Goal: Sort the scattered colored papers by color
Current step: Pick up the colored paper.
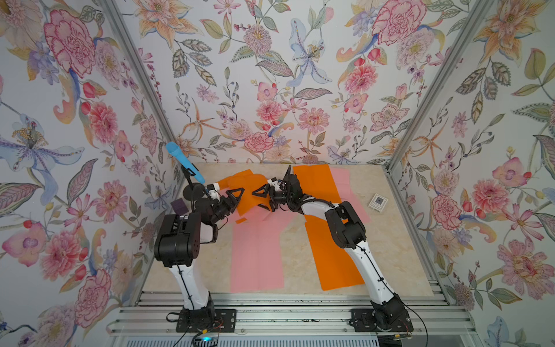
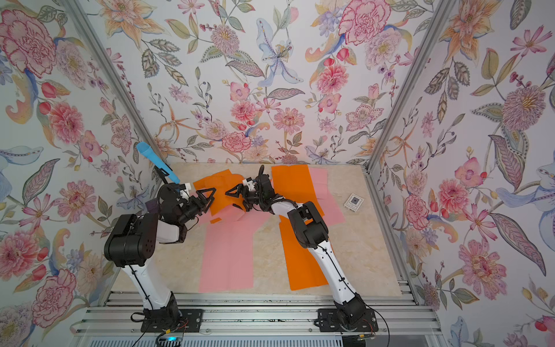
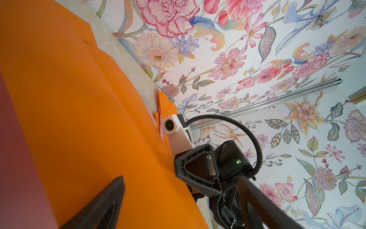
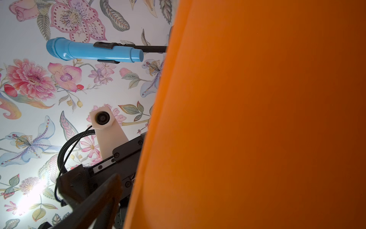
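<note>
**Limp orange sheet humped between two spread sets of fingers**

Closest to the wrist lenses was the crumpled bright orange paper sheet point(image 4: 257, 119), which filled most of the right wrist view and a good part of the left. In both top views it was bunched up off the cream marble-patterned table point(image 1: 390, 255), right between the two arms.

The left fingers point(image 3: 107, 208) were spread wide over the sheet, with nothing pinched. The right fingers point(image 4: 97, 198) faced them from just across the hump. The top views showed these apart too. In the right wrist view the paper hid one of them, and no pinch showed.

Behind the right fingers, partly under that arm, lay flat bright orange paper sheets point(image 1: 333, 261). A light pink paper sheet point(image 1: 342, 180) showed along their outer edge. A long light pink paper sheet point(image 1: 258, 258) lay just on the base side of both sets of fingers, its far end running under the orange hump.

The paper looked very light, thin and floppy, and it would probably slide on the smooth table rather than lift. A flat sheet offers the fingers no edge, so the raised fold or a free corner seemed the best place to pinch. Only one layer should be taken. Two arms pulling against each other could tear it.
</note>
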Controlling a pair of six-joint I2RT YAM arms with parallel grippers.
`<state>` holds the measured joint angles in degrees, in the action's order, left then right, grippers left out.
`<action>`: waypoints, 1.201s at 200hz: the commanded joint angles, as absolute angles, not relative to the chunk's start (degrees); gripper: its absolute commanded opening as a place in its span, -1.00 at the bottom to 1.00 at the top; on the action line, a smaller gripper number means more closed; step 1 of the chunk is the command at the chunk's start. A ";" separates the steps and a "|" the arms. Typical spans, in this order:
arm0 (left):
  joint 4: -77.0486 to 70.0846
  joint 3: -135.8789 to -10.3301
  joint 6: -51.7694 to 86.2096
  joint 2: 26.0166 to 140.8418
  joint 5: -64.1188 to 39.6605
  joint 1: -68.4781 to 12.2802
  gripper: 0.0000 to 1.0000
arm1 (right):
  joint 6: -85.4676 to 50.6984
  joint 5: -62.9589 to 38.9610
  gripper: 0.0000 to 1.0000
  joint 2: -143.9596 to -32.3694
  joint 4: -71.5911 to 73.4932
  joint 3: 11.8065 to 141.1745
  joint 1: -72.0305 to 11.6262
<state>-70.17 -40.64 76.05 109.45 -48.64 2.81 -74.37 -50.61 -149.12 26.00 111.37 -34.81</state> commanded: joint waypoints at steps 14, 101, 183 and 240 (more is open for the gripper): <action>-66.46 -42.15 72.58 107.33 -48.07 2.46 0.81 | -84.03 -49.74 0.53 -148.01 40.27 107.54 -34.48; -52.85 -42.02 62.91 102.22 -46.32 2.51 0.81 | -54.77 -44.21 0.16 -141.43 -2.13 111.68 -33.49; -47.85 -41.43 59.08 99.58 -45.34 2.47 0.82 | -36.73 -30.34 0.36 -138.86 -27.09 115.73 -33.25; -48.14 -41.05 58.97 99.39 -45.51 2.46 0.81 | -35.15 -30.72 0.67 -135.66 -27.07 112.39 -32.79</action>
